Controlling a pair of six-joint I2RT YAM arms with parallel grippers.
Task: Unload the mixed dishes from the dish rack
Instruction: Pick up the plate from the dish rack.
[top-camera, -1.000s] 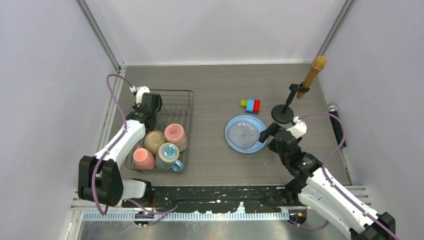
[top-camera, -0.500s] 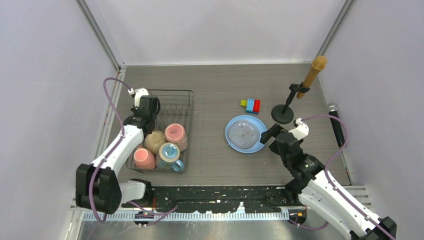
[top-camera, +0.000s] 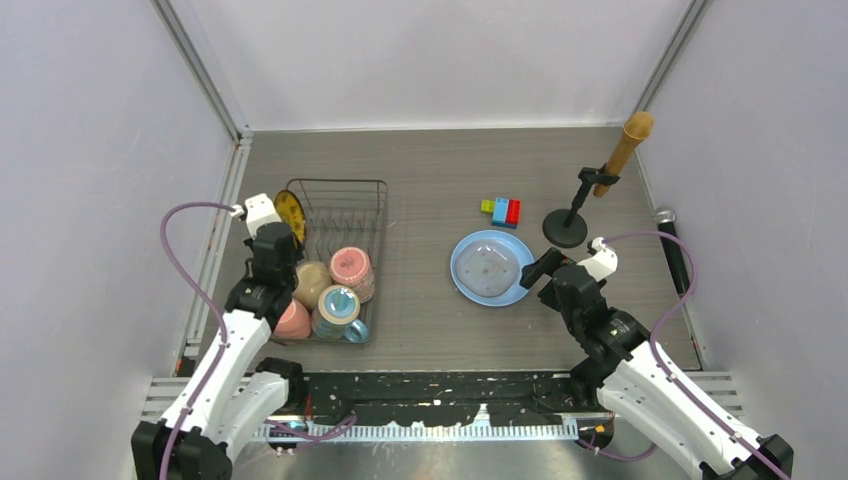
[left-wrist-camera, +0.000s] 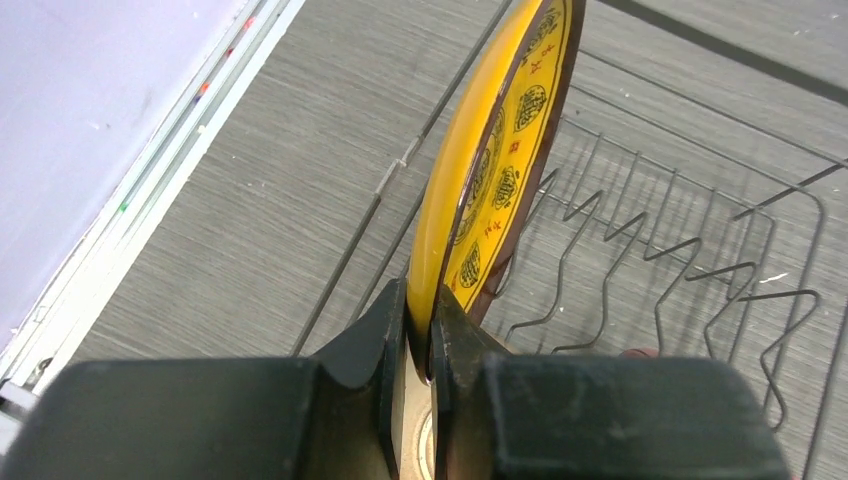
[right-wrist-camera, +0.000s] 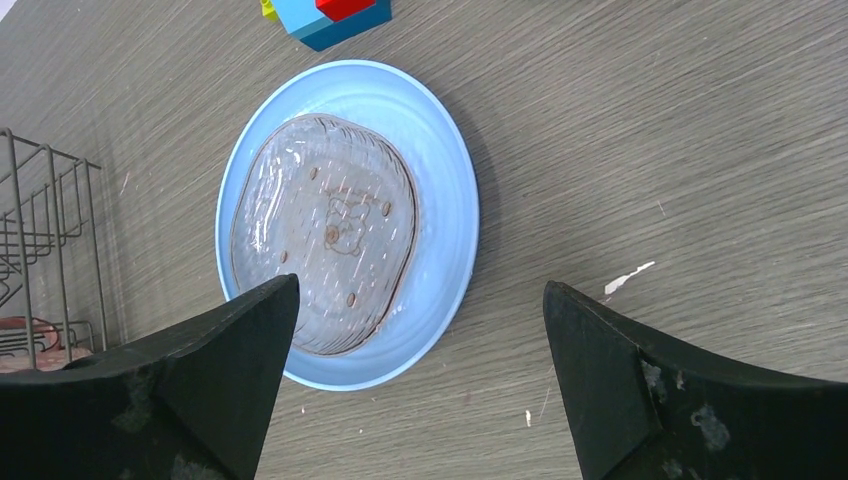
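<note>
My left gripper (top-camera: 283, 228) is shut on the rim of the yellow patterned plate (top-camera: 291, 214), held on edge above the left side of the black dish rack (top-camera: 372, 186); the left wrist view shows the plate (left-wrist-camera: 490, 160) pinched between the jaws. In the rack sit a pink patterned mug (top-camera: 351, 266), a white bowl (top-camera: 309, 282), a blue mug with a cream rim (top-camera: 338, 306) and a pink cup (top-camera: 291, 320). The light blue plate (top-camera: 468, 285) lies on the table with the clear glass bowl (top-camera: 490, 267) upside down on it. My right gripper (top-camera: 541, 268) is open and empty just right of that plate (right-wrist-camera: 445, 190).
Coloured toy bricks (top-camera: 501, 211) lie behind the blue plate. A black stand with a brown microphone-like piece (top-camera: 624, 148) is at the back right. A dark bar (top-camera: 675, 250) lies along the right wall. Walls close the table on three sides.
My left arm pulled back toward the near left and lifted the yellow plate up out of the rack's back left slots. The right gripper stayed by the blue plate.
</note>
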